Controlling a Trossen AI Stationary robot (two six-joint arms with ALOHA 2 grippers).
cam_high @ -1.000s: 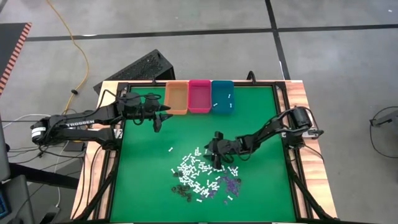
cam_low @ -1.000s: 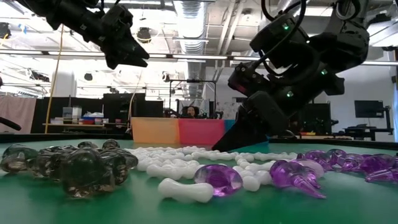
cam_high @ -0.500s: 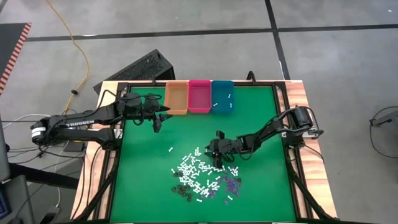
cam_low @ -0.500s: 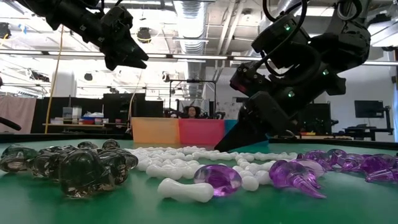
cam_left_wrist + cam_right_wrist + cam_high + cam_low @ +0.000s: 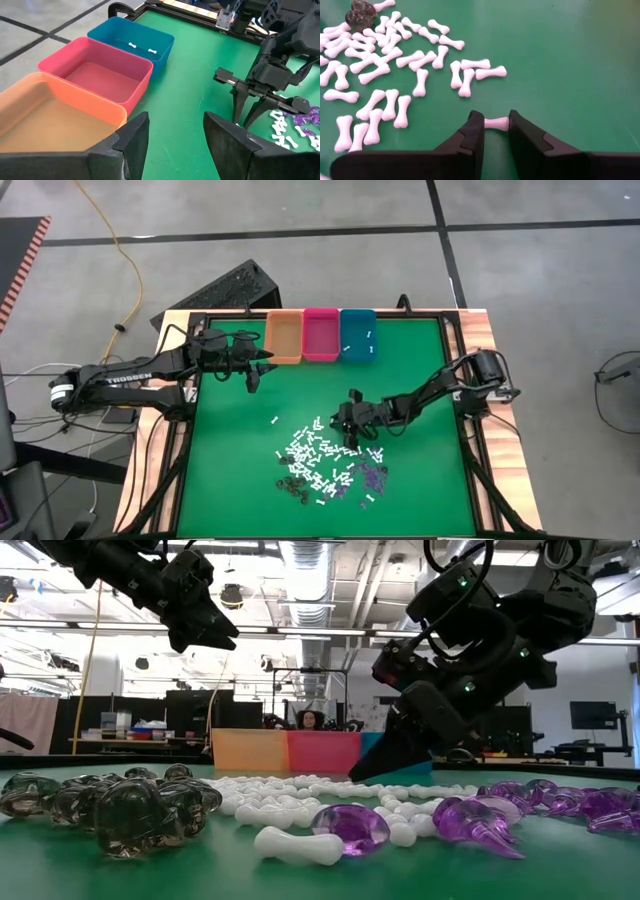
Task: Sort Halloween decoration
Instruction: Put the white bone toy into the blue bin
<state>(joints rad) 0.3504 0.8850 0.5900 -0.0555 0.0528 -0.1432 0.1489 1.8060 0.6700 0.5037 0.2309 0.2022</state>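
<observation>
While low, right gripper on bone

We see a green table top with a black frame and wooden edges. At its far edge sit three bins side by side: orange, pink and teal. Toward the near middle lies a scatter of white bones, with purple pieces and dark pieces at its near edge.
</observation>
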